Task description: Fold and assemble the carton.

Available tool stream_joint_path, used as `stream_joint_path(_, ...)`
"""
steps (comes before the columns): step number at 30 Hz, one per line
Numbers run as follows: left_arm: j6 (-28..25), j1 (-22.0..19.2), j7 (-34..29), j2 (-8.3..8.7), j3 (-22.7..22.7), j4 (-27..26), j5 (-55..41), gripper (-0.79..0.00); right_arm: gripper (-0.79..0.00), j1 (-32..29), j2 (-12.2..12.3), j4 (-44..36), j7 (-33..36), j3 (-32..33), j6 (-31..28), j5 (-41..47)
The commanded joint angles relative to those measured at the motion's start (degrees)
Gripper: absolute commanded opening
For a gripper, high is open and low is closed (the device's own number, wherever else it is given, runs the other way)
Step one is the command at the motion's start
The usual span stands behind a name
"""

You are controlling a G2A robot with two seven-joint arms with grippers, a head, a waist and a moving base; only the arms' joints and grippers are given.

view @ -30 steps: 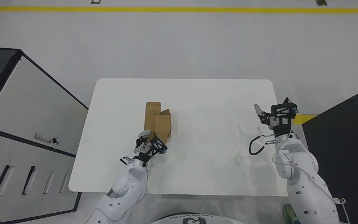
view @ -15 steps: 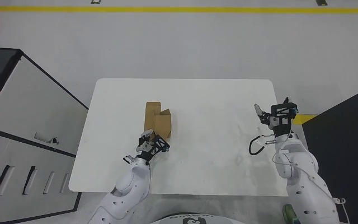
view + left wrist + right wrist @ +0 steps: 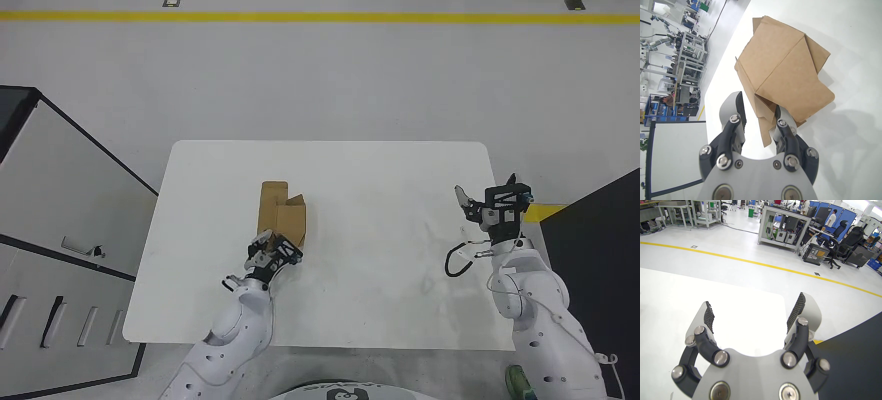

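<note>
A white, round-cornered bench (image 3: 400, 190) lies beneath both of your arms.

On it lies one brown corrugated-cardboard carton (image 3: 789, 75), partly folded, directly ahead of your left pincer (image 3: 758, 102) and well apart from your right pincer (image 3: 754, 298), which hangs over the opposite end of the bench. The carton's long axis runs straight away from the left pincer toward the far bench edge. Its open end, with loose flaps, points back at that pincer. A creased panel forms a sloping roof on top.

The left pincer's jaws stand apart and straddle a hanging flap at the carton's near end. One finger is tucked beneath the overhanging top panel, and the other sits just beside the flap with a gap showing. The right pincer's jaws are spread wide with nothing between them.

Expect the carton to be very light and likely to slide on the smooth bench when pushed. Its panels should be stiff, bending readily only at the scored creases. A hard squeeze could crush the fluting. Take hold on a flap's flat face near its crease, and brace the far side with your other arm.
</note>
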Motion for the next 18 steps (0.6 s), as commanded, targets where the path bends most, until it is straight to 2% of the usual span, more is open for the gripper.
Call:
stream_joint_path(1, 0.0, -0.14, 0.0, -0.14, -0.11, 0.02, -1.29, -0.44, 0.0, 0.0, 0.0, 0.0, 0.0, 0.0, 0.0, 0.0)
stream_joint_path(9, 0.23, -0.77, 0.02, -0.64, -0.81, 0.58, -5.84, -0.499, 0.0, 0.0, 0.0, 0.0, 0.0, 0.0, 0.0, 0.0)
stream_joint_path(18, -0.02, -1.44, -0.35, -1.01, -1.12, 1.62, -6.89, -0.56, 0.0, 0.0, 0.0, 0.0, 0.0, 0.0, 0.0, 0.0)
